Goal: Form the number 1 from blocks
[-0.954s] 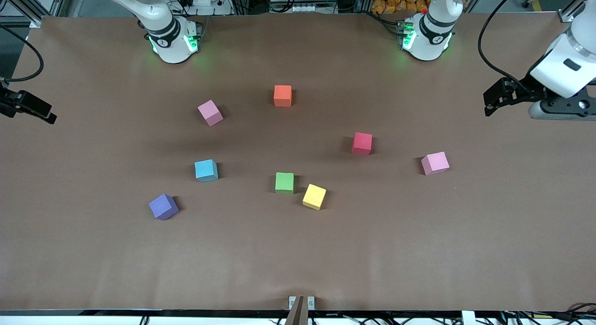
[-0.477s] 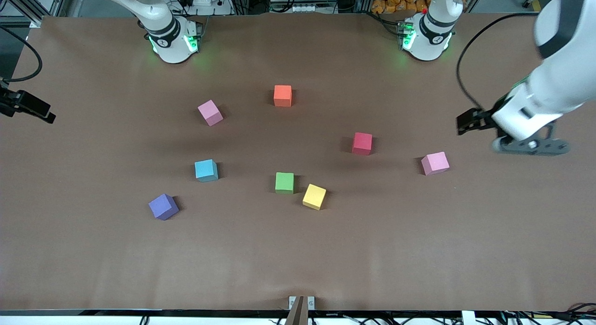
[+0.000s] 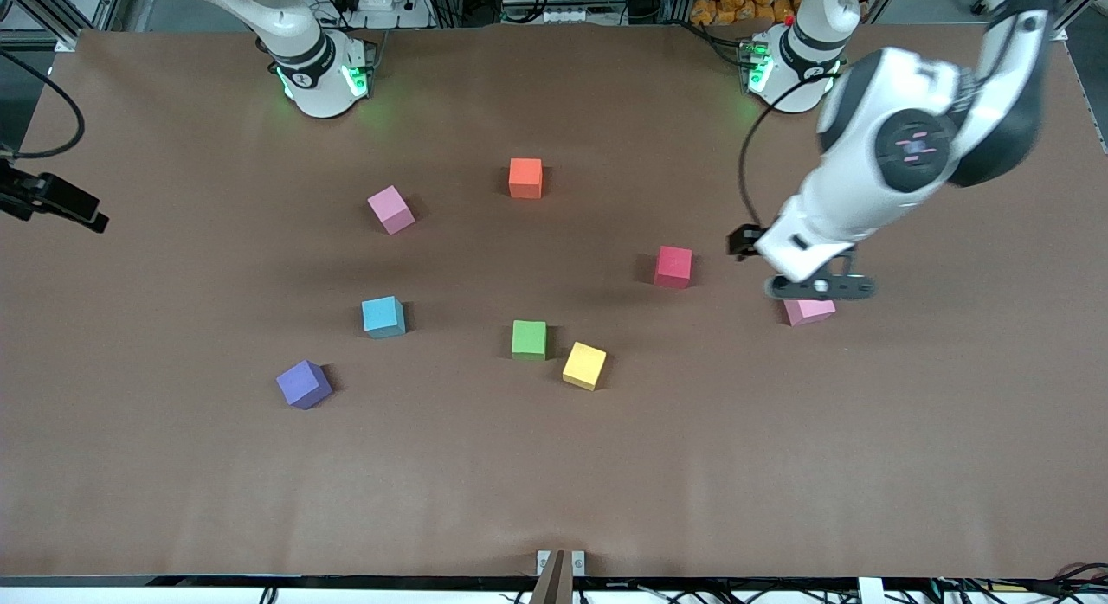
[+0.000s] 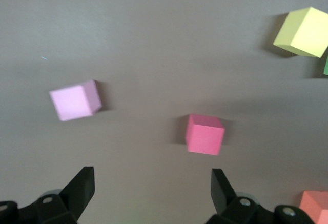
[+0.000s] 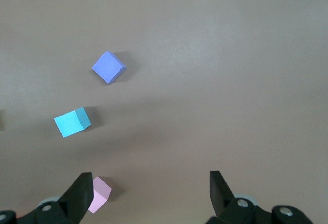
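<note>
Five blocks lie apart on the brown table: orange (image 3: 525, 177), red (image 3: 673, 266), light blue (image 3: 383, 317), yellow (image 3: 584, 365) and purple (image 3: 304, 384). My left gripper (image 3: 744, 240) hangs open and empty over the table between the red block and a pink cube. Its wrist view shows the red block (image 4: 205, 134) just ahead of the open left gripper (image 4: 152, 183), with the yellow block (image 4: 303, 32) and orange block (image 4: 313, 206) at the edges. My right gripper (image 3: 86, 215) waits open at the right arm's end of the table. The open right gripper (image 5: 151, 185) looks down on the purple block (image 5: 108, 66) and light blue block (image 5: 72, 122).
A green cube (image 3: 529, 339) sits right beside the yellow block. One pink cube (image 3: 391, 209) lies between the orange and light blue blocks. Another pink cube (image 3: 809, 311) is partly covered by the left hand. The table (image 3: 554, 483) is bare brown paper nearer the front camera.
My left arm has swung in from the left arm's end of the table toward the red block and now covers part of a pink cube. The right arm has barely moved.
</note>
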Controlling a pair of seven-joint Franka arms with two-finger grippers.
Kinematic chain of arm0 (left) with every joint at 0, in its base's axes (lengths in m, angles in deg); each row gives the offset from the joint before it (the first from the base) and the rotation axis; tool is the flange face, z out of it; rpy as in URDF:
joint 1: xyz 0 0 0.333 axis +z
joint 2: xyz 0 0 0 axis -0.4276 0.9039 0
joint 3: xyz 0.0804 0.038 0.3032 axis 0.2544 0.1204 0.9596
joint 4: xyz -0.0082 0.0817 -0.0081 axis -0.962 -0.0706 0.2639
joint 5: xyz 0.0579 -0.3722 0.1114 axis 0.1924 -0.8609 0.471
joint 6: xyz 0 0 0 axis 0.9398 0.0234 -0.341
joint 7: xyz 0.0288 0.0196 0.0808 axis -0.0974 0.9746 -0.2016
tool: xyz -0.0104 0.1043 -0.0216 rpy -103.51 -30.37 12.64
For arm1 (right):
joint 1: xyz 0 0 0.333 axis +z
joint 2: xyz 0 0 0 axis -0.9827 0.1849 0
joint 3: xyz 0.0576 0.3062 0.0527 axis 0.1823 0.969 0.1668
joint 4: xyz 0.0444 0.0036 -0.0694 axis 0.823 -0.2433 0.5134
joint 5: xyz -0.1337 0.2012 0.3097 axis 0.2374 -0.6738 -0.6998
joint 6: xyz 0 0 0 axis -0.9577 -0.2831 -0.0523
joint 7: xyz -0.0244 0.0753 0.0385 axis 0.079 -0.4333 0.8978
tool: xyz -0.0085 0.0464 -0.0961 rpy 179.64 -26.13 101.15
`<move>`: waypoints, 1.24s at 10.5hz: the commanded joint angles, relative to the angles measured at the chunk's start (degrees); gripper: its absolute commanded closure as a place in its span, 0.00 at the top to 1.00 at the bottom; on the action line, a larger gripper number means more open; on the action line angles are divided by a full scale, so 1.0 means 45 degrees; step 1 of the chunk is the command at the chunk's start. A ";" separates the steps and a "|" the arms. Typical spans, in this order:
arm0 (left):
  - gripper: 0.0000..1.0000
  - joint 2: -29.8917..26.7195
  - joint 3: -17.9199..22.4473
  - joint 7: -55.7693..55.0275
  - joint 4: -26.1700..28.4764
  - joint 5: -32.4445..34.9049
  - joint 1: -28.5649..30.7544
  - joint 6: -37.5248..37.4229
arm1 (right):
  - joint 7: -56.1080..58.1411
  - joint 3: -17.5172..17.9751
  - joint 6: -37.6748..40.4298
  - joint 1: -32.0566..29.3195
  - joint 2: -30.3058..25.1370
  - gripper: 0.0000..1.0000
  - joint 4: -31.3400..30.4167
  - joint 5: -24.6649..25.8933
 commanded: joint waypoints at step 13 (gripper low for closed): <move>1.00 0.0298 0.0038 -0.2277 0.5587 0.1134 -0.1187 0.7152 | -0.1057 0.0690 -0.5351 0.2023 0.4309 1.00 -0.1898 -0.1113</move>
